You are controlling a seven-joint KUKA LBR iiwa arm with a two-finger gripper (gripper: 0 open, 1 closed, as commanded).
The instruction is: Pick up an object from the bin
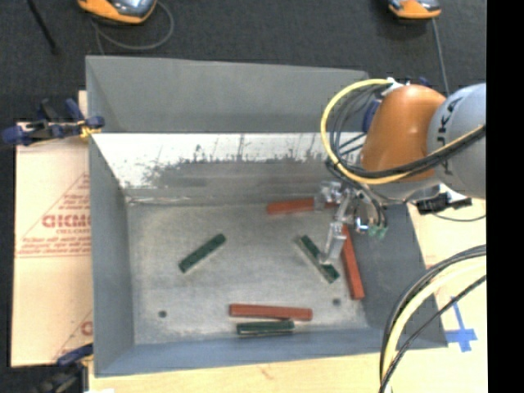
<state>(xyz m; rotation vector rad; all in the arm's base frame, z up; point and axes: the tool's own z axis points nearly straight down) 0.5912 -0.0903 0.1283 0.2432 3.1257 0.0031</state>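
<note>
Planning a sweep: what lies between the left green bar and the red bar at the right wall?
In the camera view: bare bin floor, then a second green bar by the gripper, close beside the red bar.

Bin: lone stick 9 o'clock; rear stick 1 o'clock; right pair 3 o'clock; front pair 6 o'clock.

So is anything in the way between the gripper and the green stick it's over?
Nothing visible is. The gripper hangs right above the dark green stick on the right side of the bin. A red stick lies close beside it, toward the right wall, and might get bumped.
</note>
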